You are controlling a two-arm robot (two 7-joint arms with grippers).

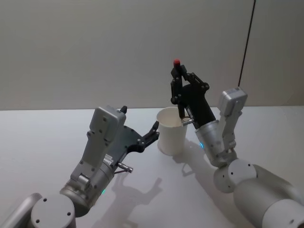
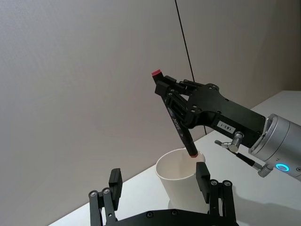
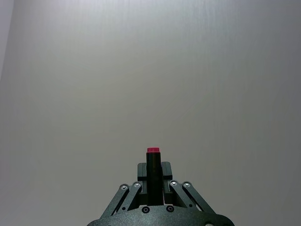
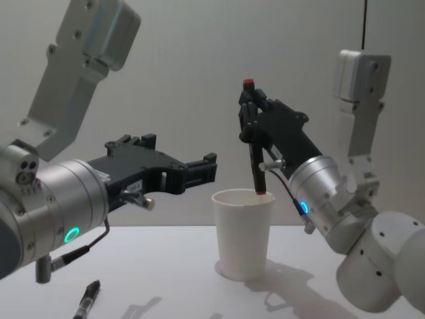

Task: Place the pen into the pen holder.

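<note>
Black pen with red end cap (image 2: 182, 133) near-upright, held in right gripper (image 4: 251, 109), tip at right rim of white tapered paper cup (image 4: 242, 232) mid-worktop (image 1: 47, 133). Centre your tip over the opening, lower straight, release only once deep. Left gripper (image 4: 202, 169) wide, just left of cup.

Light is dim, even and diffuse, falling from above and behind the work. The pen holder (image 1: 171, 133) and the left gripper (image 1: 139, 119) throw soft-edged grey shadows onto the white counter (image 1: 47, 137), toward the robot and slightly right. The grey wall (image 1: 95, 47) brightens upward. 1 green and 1 blue ring light (image 4: 71, 234) glow on the wrists.
</note>
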